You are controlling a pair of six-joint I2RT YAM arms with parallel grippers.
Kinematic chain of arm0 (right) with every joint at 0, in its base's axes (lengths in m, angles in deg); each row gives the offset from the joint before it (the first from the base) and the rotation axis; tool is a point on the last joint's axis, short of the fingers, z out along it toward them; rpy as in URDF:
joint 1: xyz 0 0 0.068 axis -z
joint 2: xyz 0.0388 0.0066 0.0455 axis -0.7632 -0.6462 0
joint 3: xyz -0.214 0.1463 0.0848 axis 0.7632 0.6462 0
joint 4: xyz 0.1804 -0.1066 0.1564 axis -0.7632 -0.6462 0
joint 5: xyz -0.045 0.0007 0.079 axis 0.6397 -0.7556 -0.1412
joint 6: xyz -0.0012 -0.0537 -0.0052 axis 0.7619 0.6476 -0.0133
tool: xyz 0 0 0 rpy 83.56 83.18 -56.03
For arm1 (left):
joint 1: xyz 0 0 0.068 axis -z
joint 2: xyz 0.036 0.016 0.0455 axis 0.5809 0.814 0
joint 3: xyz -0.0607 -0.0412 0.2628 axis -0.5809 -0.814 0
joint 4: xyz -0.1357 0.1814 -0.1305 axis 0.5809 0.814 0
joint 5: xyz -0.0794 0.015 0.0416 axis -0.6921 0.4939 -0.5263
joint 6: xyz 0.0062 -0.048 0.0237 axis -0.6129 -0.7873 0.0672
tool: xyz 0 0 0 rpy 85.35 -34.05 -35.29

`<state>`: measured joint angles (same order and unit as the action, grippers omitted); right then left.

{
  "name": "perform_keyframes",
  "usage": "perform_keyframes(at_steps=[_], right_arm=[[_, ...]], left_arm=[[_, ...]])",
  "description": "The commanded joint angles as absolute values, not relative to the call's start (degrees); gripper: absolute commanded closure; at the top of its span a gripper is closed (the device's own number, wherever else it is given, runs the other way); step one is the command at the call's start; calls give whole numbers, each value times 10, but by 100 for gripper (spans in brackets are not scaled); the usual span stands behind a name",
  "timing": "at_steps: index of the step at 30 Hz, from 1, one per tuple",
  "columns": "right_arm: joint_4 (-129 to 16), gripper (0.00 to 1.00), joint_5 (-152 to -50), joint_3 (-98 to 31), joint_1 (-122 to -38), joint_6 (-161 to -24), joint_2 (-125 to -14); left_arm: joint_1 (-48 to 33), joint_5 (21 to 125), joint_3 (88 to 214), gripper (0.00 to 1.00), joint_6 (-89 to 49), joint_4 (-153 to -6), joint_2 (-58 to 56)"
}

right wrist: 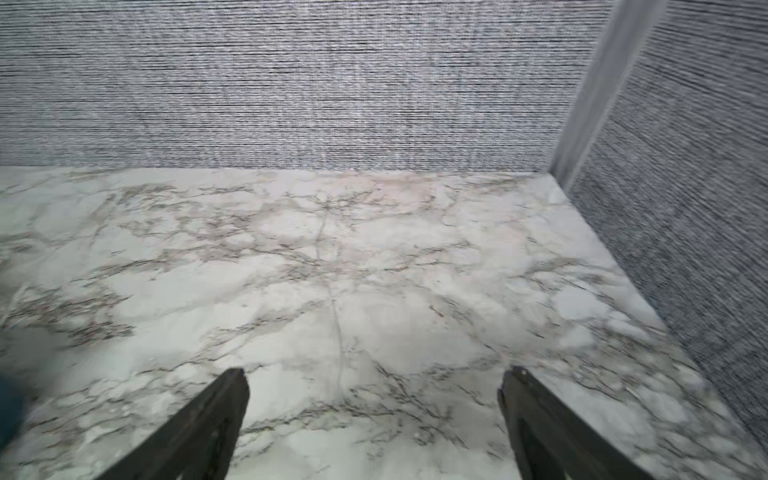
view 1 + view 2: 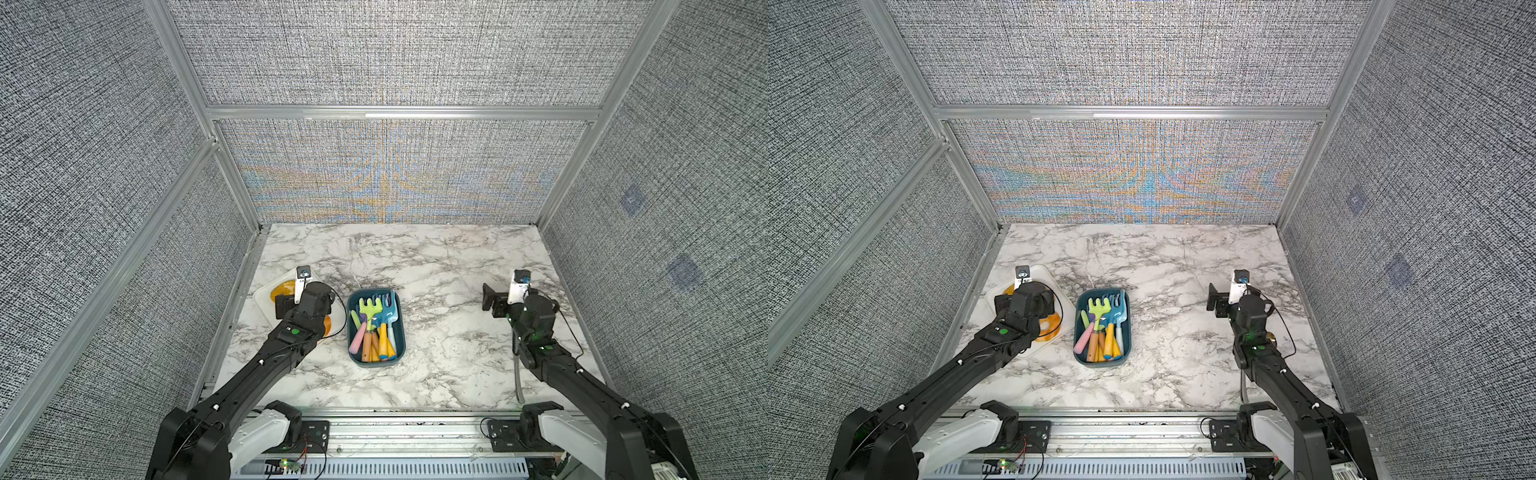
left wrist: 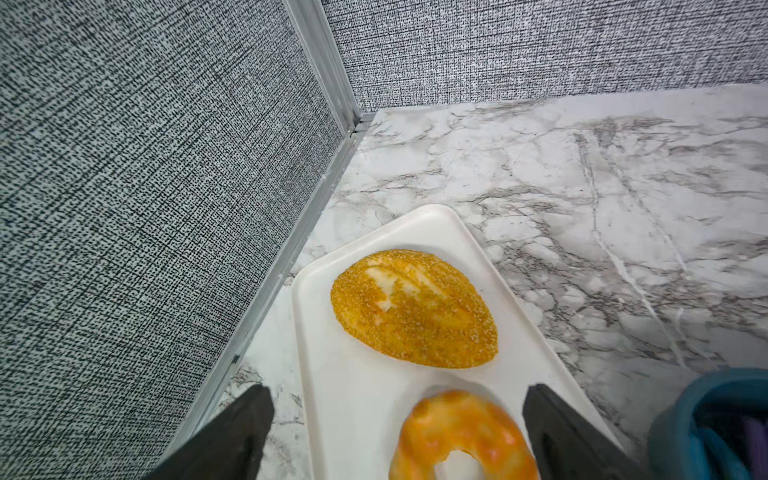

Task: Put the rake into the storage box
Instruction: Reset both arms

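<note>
Top view: green rake (image 2: 367,309) lies in the storage box (image 2: 376,364) among other tools, light stiff plastic I'd judge, best pinched mid-handle; left hand (image 3: 397,390) and right hand (image 1: 375,372) spread wide, empty.

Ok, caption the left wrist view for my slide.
Open left gripper above a white tray holding a seeded bun and a doughnut, storage box alongside.

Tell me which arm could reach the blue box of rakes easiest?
Probably left: the left pincer, open, hangs over the white tray beside the storage box. The right pincer, also open, is farther away.
</note>
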<state>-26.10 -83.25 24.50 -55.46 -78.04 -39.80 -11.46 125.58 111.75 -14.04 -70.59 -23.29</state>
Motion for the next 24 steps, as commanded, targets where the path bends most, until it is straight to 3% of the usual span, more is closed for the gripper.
perform_keyframes(at_steps=[1, 8, 15, 22, 24], right_arm=[[-183, 1, -814, 274, -526, -789, -393], [-47, 1, -799, 321, -511, -788, -479], [46, 1, -819, 307, -511, -768, -580], [82, 1, -824, 286, -527, -732, -654], [118, 1, -835, 311, -534, -719, -648]], left_arm=[[-134, 1241, 1076, 1, -74, -832, -230], [-193, 1190, 1011, 1, -43, -986, -157], [-202, 1212, 1087, 1, -7, -1024, -27], [-231, 1190, 1082, 1, 4, -1150, 38], [-243, 1163, 1082, 1, -8, -1124, 26]])
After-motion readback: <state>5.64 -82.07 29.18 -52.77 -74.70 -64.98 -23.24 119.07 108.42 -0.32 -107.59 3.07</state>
